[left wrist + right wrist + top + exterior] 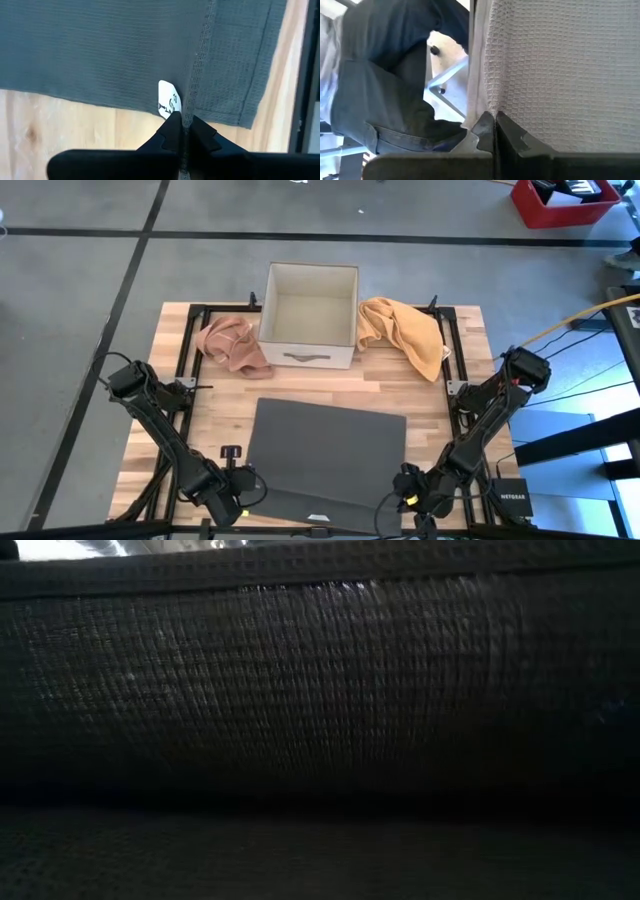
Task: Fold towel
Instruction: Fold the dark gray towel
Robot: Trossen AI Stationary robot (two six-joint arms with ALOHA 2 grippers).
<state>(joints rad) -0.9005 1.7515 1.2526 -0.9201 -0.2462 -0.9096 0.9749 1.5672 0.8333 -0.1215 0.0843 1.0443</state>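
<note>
- The left gripper (182, 131) has its dark fingers pressed together on the stitched hem of the dark grey waffle-weave towel (325, 452); a small white care label (169, 99) sits just beside the fingertips.
- The right gripper (494, 127) likewise pinches the towel's edge, with the weave running away from its fingers and a person's dark trousers (385, 85) showing past the cloth.
- In the high view both grippers sit at the towel's near corners, one on each; the cloth's upper layer is held up between them.
- Judging by this, a fold is nearly done: corners are grasped, the upper layer already brought over toward the near edge. The next move likely calls for letting go of both corners.
- Beyond the towel's far edge stand an open white fabric box (310, 314), a crumpled pink cloth (232, 343) and a crumpled orange cloth (405, 331).
- All rest on a pale wooden table (200, 417), with grey floor around it.
</note>
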